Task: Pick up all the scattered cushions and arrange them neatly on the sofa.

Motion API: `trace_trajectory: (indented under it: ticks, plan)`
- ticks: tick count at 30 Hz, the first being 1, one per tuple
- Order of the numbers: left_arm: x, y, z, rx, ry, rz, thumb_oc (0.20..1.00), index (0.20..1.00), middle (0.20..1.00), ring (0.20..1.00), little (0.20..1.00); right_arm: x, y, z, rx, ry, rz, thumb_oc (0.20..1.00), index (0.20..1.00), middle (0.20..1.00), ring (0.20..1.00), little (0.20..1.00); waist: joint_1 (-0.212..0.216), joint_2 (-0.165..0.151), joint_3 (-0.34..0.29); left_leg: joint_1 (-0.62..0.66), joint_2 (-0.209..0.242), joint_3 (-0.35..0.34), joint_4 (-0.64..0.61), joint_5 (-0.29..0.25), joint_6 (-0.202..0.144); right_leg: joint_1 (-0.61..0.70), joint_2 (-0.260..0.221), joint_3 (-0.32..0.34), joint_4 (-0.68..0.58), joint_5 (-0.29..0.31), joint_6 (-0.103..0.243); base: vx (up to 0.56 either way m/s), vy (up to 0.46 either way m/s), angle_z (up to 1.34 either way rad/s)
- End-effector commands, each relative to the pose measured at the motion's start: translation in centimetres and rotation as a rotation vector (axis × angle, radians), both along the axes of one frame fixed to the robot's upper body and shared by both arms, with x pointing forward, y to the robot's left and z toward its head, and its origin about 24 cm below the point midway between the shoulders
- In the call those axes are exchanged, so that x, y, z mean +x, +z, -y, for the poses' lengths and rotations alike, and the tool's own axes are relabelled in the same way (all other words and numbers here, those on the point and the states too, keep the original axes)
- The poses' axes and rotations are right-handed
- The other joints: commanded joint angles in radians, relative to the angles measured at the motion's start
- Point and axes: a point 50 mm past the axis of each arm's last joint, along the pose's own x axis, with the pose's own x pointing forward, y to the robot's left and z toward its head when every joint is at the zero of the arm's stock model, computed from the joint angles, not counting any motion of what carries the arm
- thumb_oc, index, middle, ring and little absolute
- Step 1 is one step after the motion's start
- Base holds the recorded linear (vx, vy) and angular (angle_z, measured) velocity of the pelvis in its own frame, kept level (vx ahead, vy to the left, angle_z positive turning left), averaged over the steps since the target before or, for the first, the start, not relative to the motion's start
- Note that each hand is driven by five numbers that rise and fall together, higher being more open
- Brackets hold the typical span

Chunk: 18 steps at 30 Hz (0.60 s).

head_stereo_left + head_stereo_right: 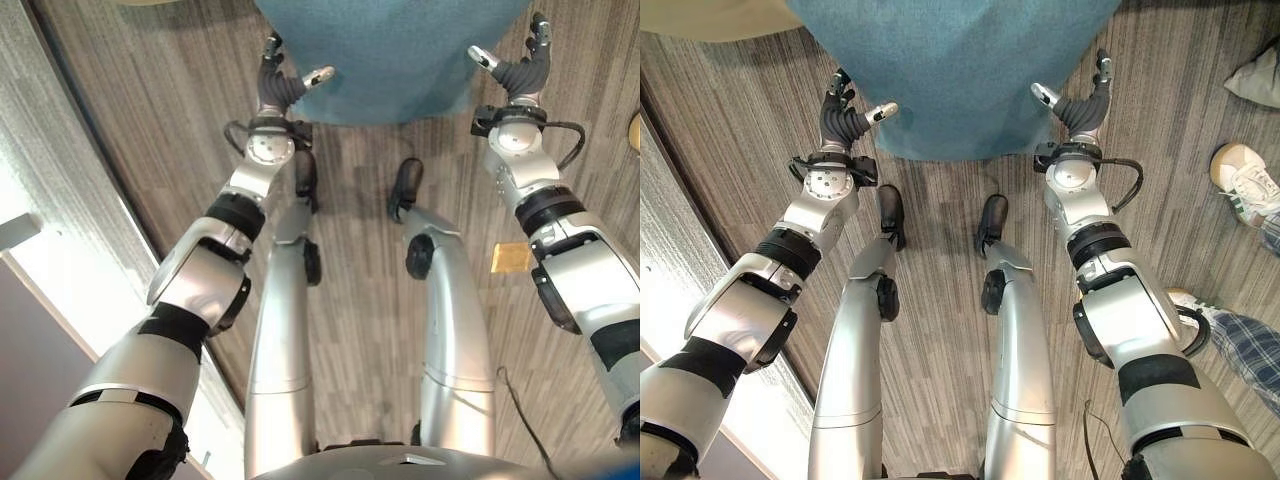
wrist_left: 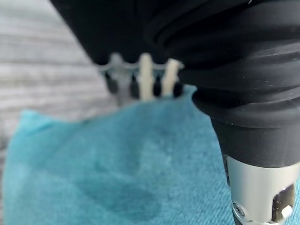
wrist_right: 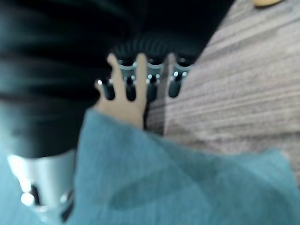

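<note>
Teal cushion (image 1: pixel 960 70) btwn left hand (image 1: pixel 845 115), right hand (image 1: pixel 1080 105).

Teal cushion (image 1: pixel 960 70) cut off above

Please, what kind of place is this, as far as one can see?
Probably an indoor room, maybe a living or office space: grey-brown wood-pattern plank floor, a large teal fabric cushion on it between both hands, and a person's white sneaker and plaid trouser leg nearby.

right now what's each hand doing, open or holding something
Left hand: open, thumb out, at the left edge of the teal cushion, not gripping it.
Right hand: open, thumb out, at the cushion's right edge, not gripping it.
</note>
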Motion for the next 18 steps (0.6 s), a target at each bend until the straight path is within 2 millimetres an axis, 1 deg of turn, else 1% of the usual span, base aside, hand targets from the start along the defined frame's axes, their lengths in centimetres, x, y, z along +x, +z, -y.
trace_trajectory:
  ticks: [1, 4, 5, 6, 7, 8, 10, 15, 18]
  plan:
    - [-0.2, -0.6, 1.1, -0.029, -0.021, 0.019, 1.000, 1.000, 1.000, 1.000, 1.000, 0.0, -0.1, -2.1, -0.007, 0.076, 0.027, 1.000, 1.000, 1.000, 1.000, 1.000, -0.023, 0.027, -0.092, 0.012, -0.020, -0.066, 0.092, -0.173, 0.018, 0.036, 0.038, 0.039, -0.053, -0.015, 0.080, 0.00, 0.000, 0.00]
    - [-0.3, 0.3, 1.9, -0.014, -0.034, 0.046, 1.000, 1.000, 1.000, 1.000, 1.000, 0.0, 1.0, -3.4, -0.034, 0.113, 0.056, 1.000, 1.000, 1.000, 1.000, 1.000, -0.019, 0.029, -0.093, 0.003, -0.021, -0.068, 0.094, -0.172, 0.018, 0.025, 0.038, 0.036, -0.049, -0.015, 0.081, 0.00, 0.000, 0.00]
    - [-0.4, 0.8, 2.1, -0.007, -0.036, 0.061, 1.000, 1.000, 1.000, 1.000, 1.000, -0.1, 1.7, -4.4, -0.059, 0.140, 0.076, 1.000, 1.000, 1.000, 1.000, 1.000, -0.016, 0.030, -0.096, -0.002, -0.021, -0.070, 0.097, -0.170, 0.018, 0.021, 0.038, 0.037, -0.048, -0.015, 0.080, 0.00, 0.000, 0.00]
    - [-0.4, 1.0, 2.2, -0.015, -0.041, 0.068, 1.000, 1.000, 1.000, 1.000, 1.000, -0.2, 2.0, -4.9, -0.065, 0.155, 0.086, 1.000, 1.000, 1.000, 1.000, 1.000, -0.016, 0.031, -0.096, -0.005, -0.021, -0.071, 0.097, -0.169, 0.017, 0.017, 0.039, 0.036, -0.046, -0.015, 0.080, 0.00, 0.000, 0.00]
    - [-0.4, 1.0, 2.2, -0.015, -0.040, 0.068, 1.000, 1.000, 1.000, 1.000, 1.000, -0.2, 2.0, -5.0, -0.065, 0.155, 0.086, 1.000, 1.000, 1.000, 1.000, 1.000, -0.016, 0.031, -0.096, -0.005, -0.021, -0.071, 0.098, -0.169, 0.017, 0.017, 0.038, 0.036, -0.046, -0.015, 0.080, 0.00, 0.000, 0.00]
    - [-0.5, 1.0, 2.5, -0.020, -0.048, 0.072, 1.000, 1.000, 1.000, 1.000, 1.000, -0.2, 2.0, -5.6, -0.073, 0.169, 0.089, 1.000, 1.000, 1.000, 1.000, 1.000, -0.014, 0.032, -0.098, -0.007, -0.022, -0.073, 0.098, -0.167, 0.016, 0.016, 0.039, 0.035, -0.044, -0.016, 0.080, 0.00, 0.000, 0.00]
    - [-0.6, 1.1, 2.8, -0.013, -0.053, 0.078, 1.000, 1.000, 1.000, 1.000, 1.000, -0.2, 2.0, -6.0, -0.085, 0.178, 0.084, 1.000, 1.000, 1.000, 1.000, 1.000, -0.012, 0.033, -0.102, -0.010, -0.026, -0.075, 0.106, -0.167, 0.015, 0.016, 0.042, 0.035, -0.037, -0.018, 0.079, 0.00, 0.000, 0.00]
    - [-0.7, 1.2, 3.3, -0.013, -0.059, 0.085, 1.000, 1.000, 1.000, 1.000, 1.000, -0.3, 2.1, -6.2, -0.104, 0.171, 0.091, 1.000, 1.000, 1.000, 1.000, 1.000, -0.013, 0.030, -0.108, -0.012, -0.027, -0.077, 0.093, -0.165, 0.011, 0.018, 0.042, 0.034, -0.051, -0.013, 0.081, 0.00, 0.000, 0.00]
    - [-0.8, 1.0, 3.1, -0.025, -0.055, 0.084, 1.000, 1.000, 1.000, 1.000, 1.000, -0.3, 1.8, -5.7, -0.108, 0.150, 0.083, 1.000, 1.000, 1.000, 1.000, 1.000, -0.015, 0.029, -0.109, -0.008, -0.030, -0.081, 0.081, -0.160, 0.010, 0.022, 0.044, 0.033, -0.058, -0.008, 0.084, 0.00, 0.000, 0.00]
